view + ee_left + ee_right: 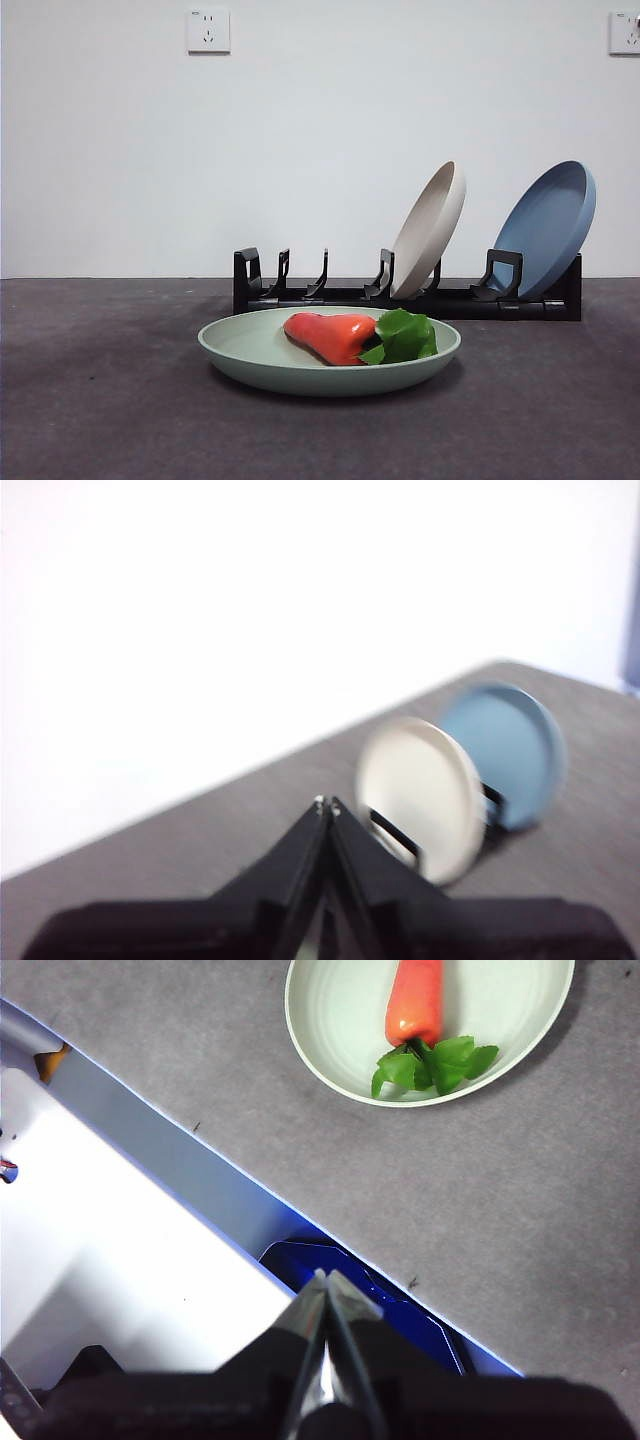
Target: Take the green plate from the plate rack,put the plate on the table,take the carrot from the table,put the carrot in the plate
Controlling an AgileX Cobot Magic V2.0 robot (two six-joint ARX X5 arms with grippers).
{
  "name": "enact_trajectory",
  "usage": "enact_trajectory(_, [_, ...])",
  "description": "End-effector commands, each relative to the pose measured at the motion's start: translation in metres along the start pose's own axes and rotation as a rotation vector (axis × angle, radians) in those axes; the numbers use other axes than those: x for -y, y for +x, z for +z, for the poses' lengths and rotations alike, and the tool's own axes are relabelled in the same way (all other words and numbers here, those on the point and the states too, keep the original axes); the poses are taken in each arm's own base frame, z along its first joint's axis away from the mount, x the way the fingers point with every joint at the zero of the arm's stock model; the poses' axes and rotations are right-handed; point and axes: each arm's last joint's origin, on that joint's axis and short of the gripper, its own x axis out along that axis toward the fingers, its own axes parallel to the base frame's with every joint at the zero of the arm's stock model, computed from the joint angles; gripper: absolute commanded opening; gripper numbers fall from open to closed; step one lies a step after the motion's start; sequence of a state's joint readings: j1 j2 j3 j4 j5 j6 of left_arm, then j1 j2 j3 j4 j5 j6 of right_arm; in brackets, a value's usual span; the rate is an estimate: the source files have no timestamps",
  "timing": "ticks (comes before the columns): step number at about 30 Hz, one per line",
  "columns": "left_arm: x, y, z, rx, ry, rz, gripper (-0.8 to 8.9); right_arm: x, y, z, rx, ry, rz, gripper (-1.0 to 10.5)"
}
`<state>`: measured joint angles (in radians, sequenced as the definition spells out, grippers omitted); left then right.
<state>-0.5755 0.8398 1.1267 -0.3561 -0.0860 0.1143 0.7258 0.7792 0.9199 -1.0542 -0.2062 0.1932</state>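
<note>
Carrot [332, 336] is lying in green plate [250, 350], lower centre, on bench [100, 400]; left pincer [326, 803] and right pincer [323, 1276] are sitting closed, empty.

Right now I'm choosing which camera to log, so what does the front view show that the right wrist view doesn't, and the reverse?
Only the front view shows the plate rack with the beige plate and the blue plate leaning in it, plus the wall sockets.

Only the right wrist view shows the right hand, jaws shut and empty, over the table's edge, with a blue object below the edge.

Both show the carrot lying in the green plate on the table.
</note>
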Motion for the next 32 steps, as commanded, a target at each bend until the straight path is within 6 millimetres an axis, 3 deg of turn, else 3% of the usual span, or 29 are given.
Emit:
enact_trajectory(1, [-0.019,-0.012,-0.007,0.055,0.032,0.051,-0.04,0.0,0.0,0.0,0.005,-0.003,-0.001,0.0])
enact_trajectory(6, [-0.035,-0.04,-0.04,0.162,0.05,0.23,-0.04,0.0,0.0,0.0,0.005,-0.003,-0.001,0.0])
enact_trajectory(10, [-0.038,-0.052,-0.082,0.199,0.061,0.36,-0.04,0.0,0.0,0.0,0.005,-0.003,-0.001,0.0])
enact_trajectory(18, [-0.034,-0.056,-0.177,0.097,0.036,0.452,-0.04,0.0,0.0,0.0,0.005,-0.003,-0.001,0.0])
enact_trajectory(22, [-0.033,-0.056,-0.214,0.056,-0.018,0.483,-0.04,0.0,0.0,0.0,0.005,-0.003,-0.001,0.0])
enact_trajectory(27, [-0.031,-0.054,-0.249,0.01,-0.042,0.506,-0.03,0.0,0.0,0.0,0.005,-0.003,-0.001,0.0])
enact_trajectory(32, [-0.029,-0.053,-0.27,-0.036,-0.077,0.5,-0.04,0.0,0.0,0.0,0.005,-0.003,-0.001,0.0])
